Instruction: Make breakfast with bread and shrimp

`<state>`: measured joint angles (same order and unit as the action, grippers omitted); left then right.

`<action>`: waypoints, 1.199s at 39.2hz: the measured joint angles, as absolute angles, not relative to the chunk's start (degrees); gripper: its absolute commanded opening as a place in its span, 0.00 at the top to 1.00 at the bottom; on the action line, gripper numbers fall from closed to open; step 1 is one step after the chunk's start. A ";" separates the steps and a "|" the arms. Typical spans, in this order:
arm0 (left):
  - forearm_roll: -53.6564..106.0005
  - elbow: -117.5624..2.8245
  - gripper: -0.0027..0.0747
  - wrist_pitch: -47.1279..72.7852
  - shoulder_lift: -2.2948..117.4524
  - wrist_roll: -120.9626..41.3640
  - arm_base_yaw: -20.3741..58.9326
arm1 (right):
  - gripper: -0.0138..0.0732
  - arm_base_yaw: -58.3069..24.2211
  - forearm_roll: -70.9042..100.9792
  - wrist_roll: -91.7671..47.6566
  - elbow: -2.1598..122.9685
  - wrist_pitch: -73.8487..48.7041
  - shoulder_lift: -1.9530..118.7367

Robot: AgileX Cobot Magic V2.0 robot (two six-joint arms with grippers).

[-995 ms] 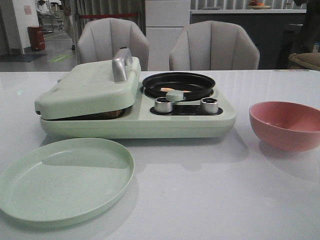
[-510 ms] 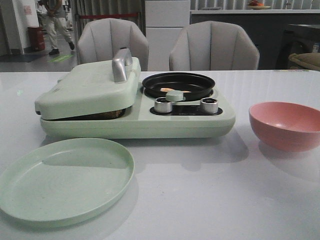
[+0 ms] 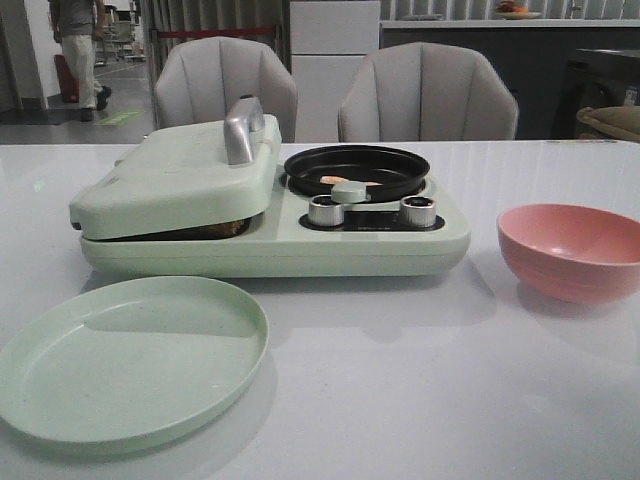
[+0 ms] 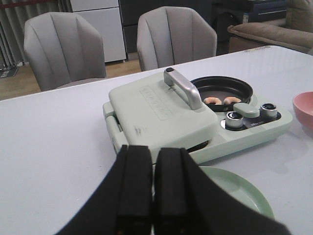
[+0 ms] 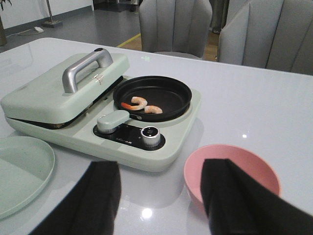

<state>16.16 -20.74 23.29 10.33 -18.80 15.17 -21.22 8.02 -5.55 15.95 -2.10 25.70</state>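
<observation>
Two orange-pink shrimp (image 3: pixel 335 180) (image 4: pixel 212 100) (image 5: pixel 139 103) lie in the black round pan (image 3: pixel 357 160) (image 5: pixel 171 95) on the right half of the pale green breakfast maker (image 3: pixel 270 240). Its hinged lid (image 3: pixel 175 175) (image 4: pixel 156 105) (image 5: pixel 54 93) with the silver handle (image 3: pixel 242 128) is down. A brown edge of bread (image 3: pixel 215 229) shows in the gap under the lid. My left gripper (image 4: pixel 152 152) is shut on nothing, hanging near the lid's corner. My right gripper (image 5: pixel 159 169) is open and empty, above the table in front of the knobs. Neither gripper shows in the front view.
A pale green plate (image 3: pixel 130 360) (image 4: pixel 234 191) (image 5: pixel 19 166) lies in front of the maker on the left. A pink bowl (image 3: pixel 570 250) (image 4: pixel 303 105) (image 5: pixel 193 174) stands to its right. Two grey chairs (image 3: pixel 225 85) stand behind the table.
Nothing on the table has moved. Only a person far in the background has walked to the left.
</observation>
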 measured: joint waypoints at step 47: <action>16.16 -20.74 0.82 23.29 10.33 -18.80 15.17 | 0.65 -21.37 8.02 -5.55 12.37 0.00 19.60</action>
